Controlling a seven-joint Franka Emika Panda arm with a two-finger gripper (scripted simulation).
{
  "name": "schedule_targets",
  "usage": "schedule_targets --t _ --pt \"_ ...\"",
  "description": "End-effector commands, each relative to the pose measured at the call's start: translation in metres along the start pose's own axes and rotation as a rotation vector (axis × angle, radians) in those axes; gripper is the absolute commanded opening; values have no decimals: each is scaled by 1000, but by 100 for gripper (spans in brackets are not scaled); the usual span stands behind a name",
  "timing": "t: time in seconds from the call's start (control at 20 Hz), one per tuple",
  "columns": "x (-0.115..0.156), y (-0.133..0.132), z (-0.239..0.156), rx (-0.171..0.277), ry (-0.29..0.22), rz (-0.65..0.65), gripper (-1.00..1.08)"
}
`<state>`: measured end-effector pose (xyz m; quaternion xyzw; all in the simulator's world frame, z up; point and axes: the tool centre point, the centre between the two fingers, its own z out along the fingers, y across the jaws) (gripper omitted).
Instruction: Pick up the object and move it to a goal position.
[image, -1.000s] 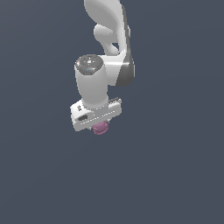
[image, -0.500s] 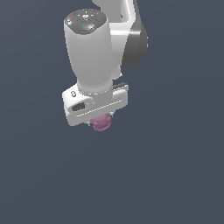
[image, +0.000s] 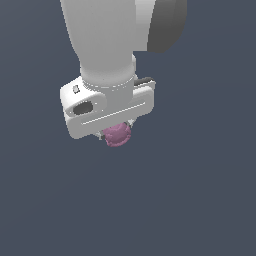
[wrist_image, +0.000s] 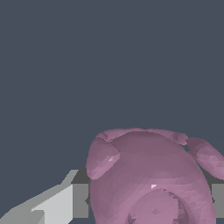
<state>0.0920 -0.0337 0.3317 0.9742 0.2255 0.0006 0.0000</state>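
The object (image: 117, 135) is a small mauve-pink lumpy blob, held under the white hand of my arm in the exterior view. My gripper (image: 117, 131) is shut on it; the hand's wide body hides most of the fingers. In the wrist view the object (wrist_image: 148, 175) fills the near part of the picture, rounded with knobbly lumps, and it sits between the grey finger pads (wrist_image: 80, 200). It hangs in the air with nothing under it in view.
Plain dark blue-grey background all around in both views. The white arm (image: 107, 40) with a dark grey joint (image: 167, 27) fills the upper part of the exterior view.
The arm and the held object have come much closer to the exterior camera, growing larger in view. The object stays gripped under the hand.
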Motion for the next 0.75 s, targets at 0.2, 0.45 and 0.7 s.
schedule_targets --t 0.2,0.45,0.7 --pt "10 2 -22 0 -1 0 -100" --pt "14 2 -29 0 -1 0 -100" --pt "15 3 -32 0 -1 0 -100"
